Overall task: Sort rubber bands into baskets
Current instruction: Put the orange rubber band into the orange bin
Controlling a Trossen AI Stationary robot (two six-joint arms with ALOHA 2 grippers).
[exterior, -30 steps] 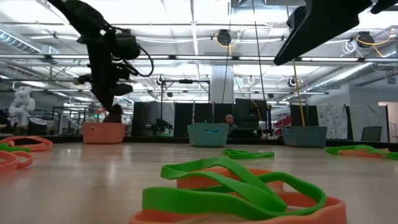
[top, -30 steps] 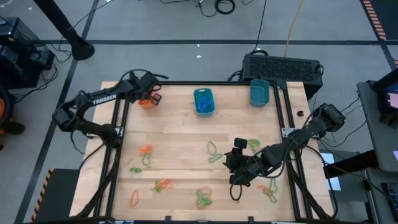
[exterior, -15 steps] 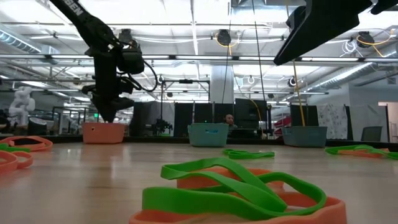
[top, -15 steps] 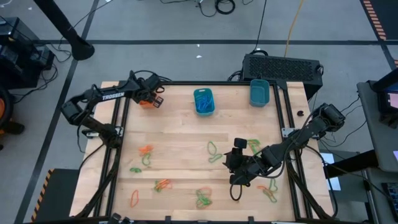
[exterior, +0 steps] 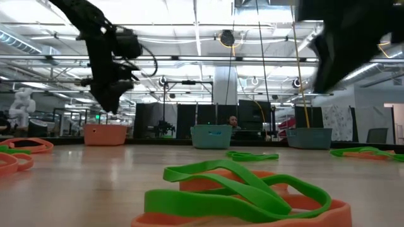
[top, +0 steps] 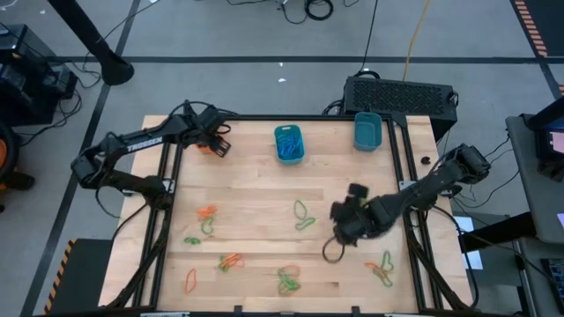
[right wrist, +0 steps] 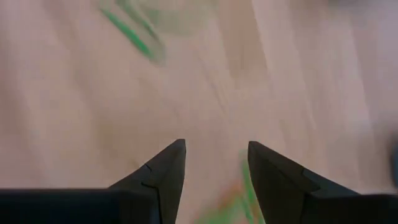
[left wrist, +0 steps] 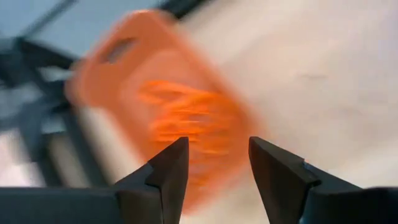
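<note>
The orange basket (top: 204, 146) stands at the table's far left with orange rubber bands (left wrist: 186, 115) in it. My left gripper (top: 220, 145) hangs open just above it (left wrist: 217, 149), with nothing between its fingers. Two teal baskets (top: 288, 143) (top: 367, 130) stand along the far edge; the nearer-left one holds blue bands. Loose green and orange rubber bands (top: 303, 214) (top: 231, 261) lie flat on the wood. My right gripper (top: 342, 211) is open above the table's near right part (right wrist: 214, 152), holding nothing.
A big black box (top: 401, 92) sits behind the table's far right corner. More bands lie near the front edge (top: 288, 280) and at the near right (top: 381, 264). Bare wood spreads between the baskets and the bands. In the low view, green bands (exterior: 240, 189) lie close to the camera.
My left gripper dipped to the orange basket, opened there, and has lifted a little above it. My right gripper has swung toward the far edge, away from the bands at the near right; its view is smeared with motion.
</note>
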